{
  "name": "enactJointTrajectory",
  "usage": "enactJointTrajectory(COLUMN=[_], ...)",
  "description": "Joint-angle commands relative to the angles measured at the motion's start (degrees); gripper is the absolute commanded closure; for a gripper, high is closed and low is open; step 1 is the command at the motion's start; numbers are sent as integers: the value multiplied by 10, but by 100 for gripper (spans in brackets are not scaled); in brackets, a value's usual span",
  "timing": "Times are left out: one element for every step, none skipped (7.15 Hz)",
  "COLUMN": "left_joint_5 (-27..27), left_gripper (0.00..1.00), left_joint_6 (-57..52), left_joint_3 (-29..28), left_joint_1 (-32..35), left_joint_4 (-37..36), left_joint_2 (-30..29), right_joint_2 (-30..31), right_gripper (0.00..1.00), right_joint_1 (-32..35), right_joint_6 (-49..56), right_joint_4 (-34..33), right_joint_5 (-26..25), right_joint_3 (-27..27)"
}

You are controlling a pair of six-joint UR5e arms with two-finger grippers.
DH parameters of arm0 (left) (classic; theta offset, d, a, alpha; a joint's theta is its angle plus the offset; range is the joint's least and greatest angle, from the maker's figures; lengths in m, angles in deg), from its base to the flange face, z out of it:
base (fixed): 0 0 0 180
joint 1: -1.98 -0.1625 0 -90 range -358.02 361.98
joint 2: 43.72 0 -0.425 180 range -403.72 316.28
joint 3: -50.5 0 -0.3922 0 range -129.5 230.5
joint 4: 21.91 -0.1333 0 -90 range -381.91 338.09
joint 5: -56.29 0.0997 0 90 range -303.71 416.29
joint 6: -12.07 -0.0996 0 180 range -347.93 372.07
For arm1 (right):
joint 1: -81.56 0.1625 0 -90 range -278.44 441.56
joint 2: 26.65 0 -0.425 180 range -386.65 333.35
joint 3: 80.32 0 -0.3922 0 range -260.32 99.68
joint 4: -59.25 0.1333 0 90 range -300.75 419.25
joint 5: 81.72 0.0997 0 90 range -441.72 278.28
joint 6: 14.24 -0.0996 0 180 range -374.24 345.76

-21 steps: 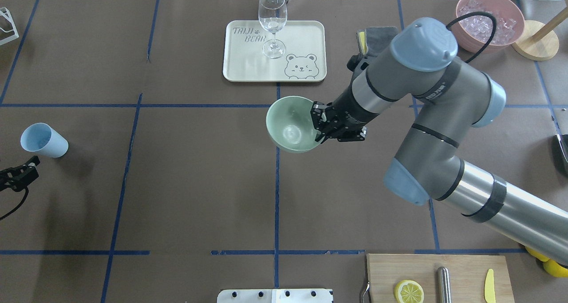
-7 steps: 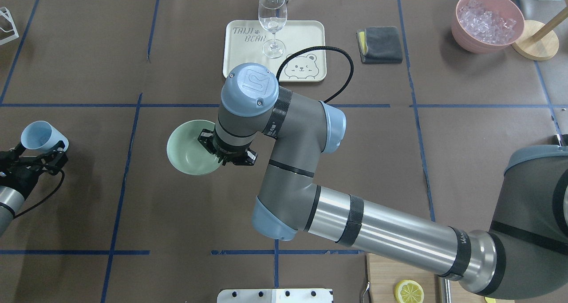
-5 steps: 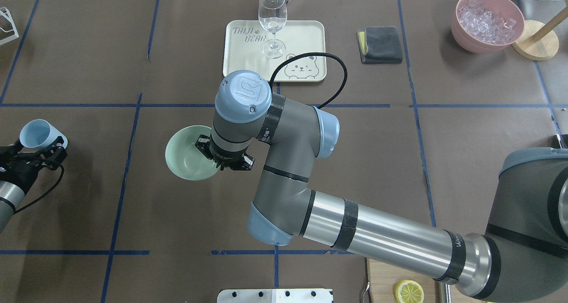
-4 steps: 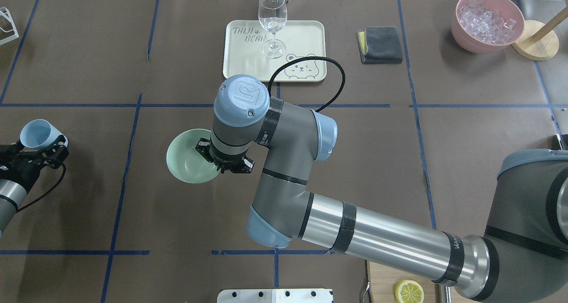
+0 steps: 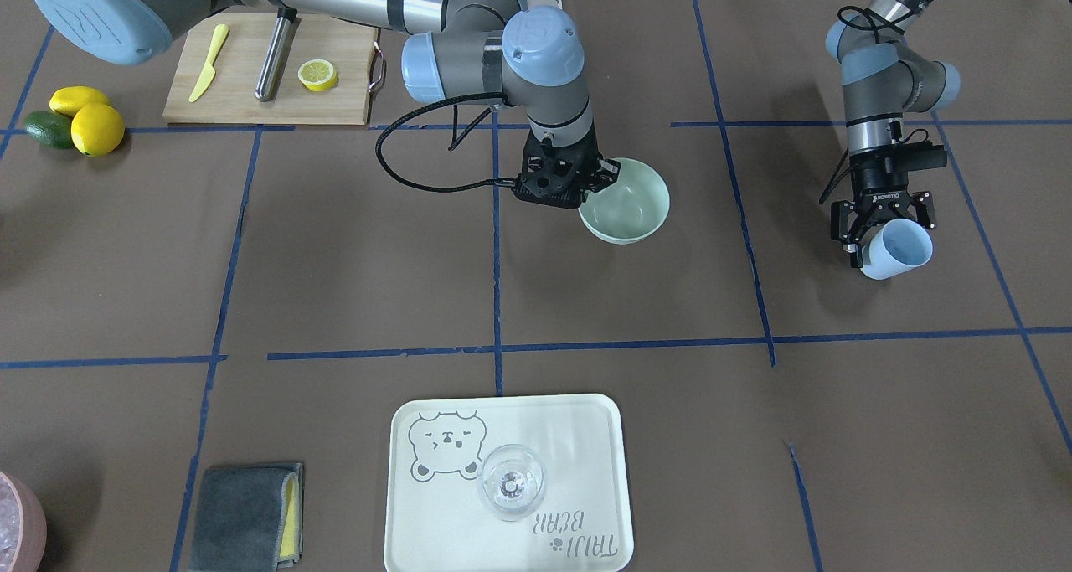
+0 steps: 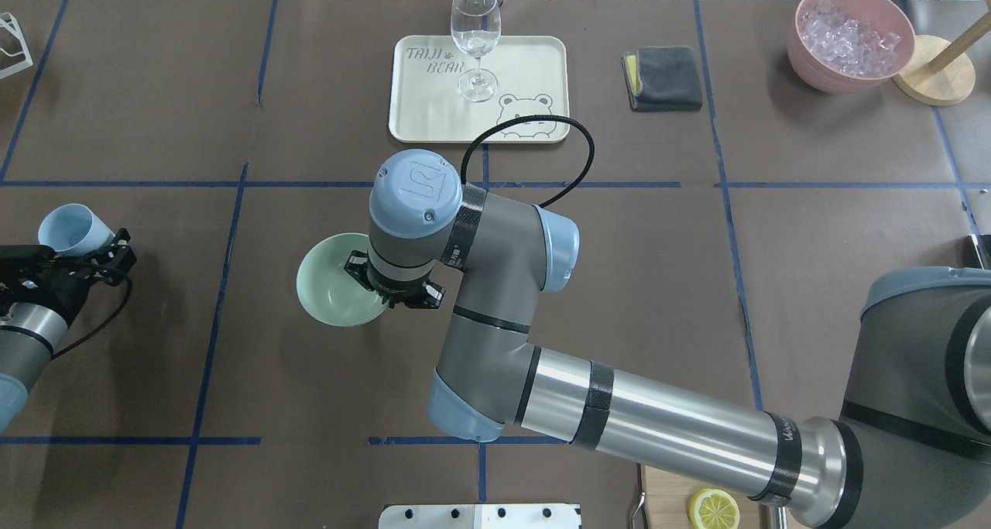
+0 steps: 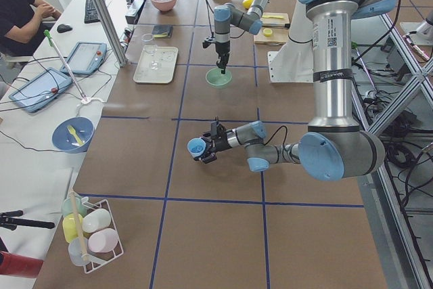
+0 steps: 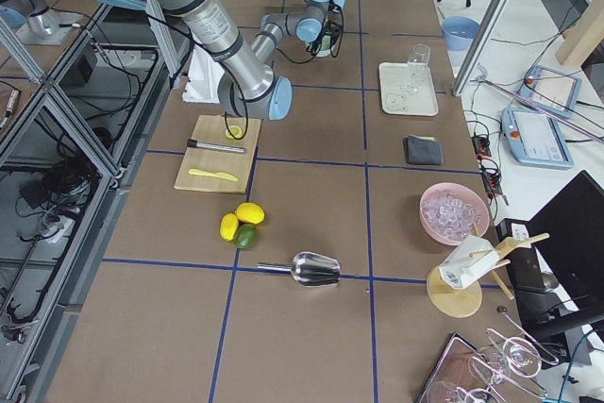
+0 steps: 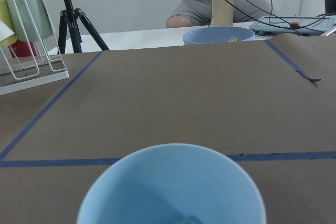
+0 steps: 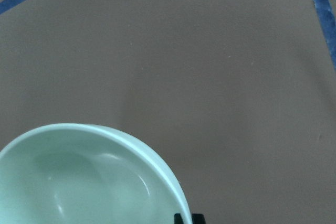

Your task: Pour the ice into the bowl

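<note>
The mint-green bowl (image 6: 333, 293) is empty and sits left of the table's middle; it also shows in the front view (image 5: 630, 213) and the right wrist view (image 10: 79, 182). My right gripper (image 6: 393, 290) is shut on the bowl's right rim. I cannot tell whether the bowl touches the table. My left gripper (image 6: 91, 252) is open at the light blue cup (image 6: 68, 228) at the far left. In the left wrist view the cup (image 9: 173, 182) fills the bottom. A glassy bit of ice (image 9: 186, 220) shows faintly inside it.
A cream tray (image 6: 534, 56) with a wine glass (image 6: 474, 41) stands at the back centre. A grey cloth (image 6: 666, 77) and a pink container of ice (image 6: 813, 76) are at the back right. A cutting board (image 5: 243, 78) and lemons (image 5: 96, 128) lie near my right base.
My right arm has carried the bowl from the table's middle to the left and then a little nearer. My left gripper has come down to the blue cup, still open.
</note>
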Motion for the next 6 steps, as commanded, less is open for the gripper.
enactJointTrajectory(left_joint_5=[-7, -7, -8, -7, -7, -14], left_gripper=[10, 35, 71, 100, 100, 100], left_joint_6=[0, 0, 0, -47, -110, -122], left_joint_3=[-1, -1, -1, 5, 23, 41], left_joint_1=[9, 12, 12, 16, 38, 42], left_joint_4=[0, 0, 1, 5, 12, 13], left_joint_2=[-1, -2, -6, -21, -40, -35], right_joint_2=[-1, -1, -1, -2, -2, -2], right_gripper=[1, 0, 0, 0, 0, 0], right_joint_1=[-4, -6, -6, -4, 3, 15], right_joint_6=[-1, -1, -1, 1, 2, 1], right_joint_4=[1, 2, 2, 2, 3, 2], right_joint_5=[-11, -19, -19, -18, -17, -10], right_joint_3=[-1, -1, 0, 6, 17, 38])
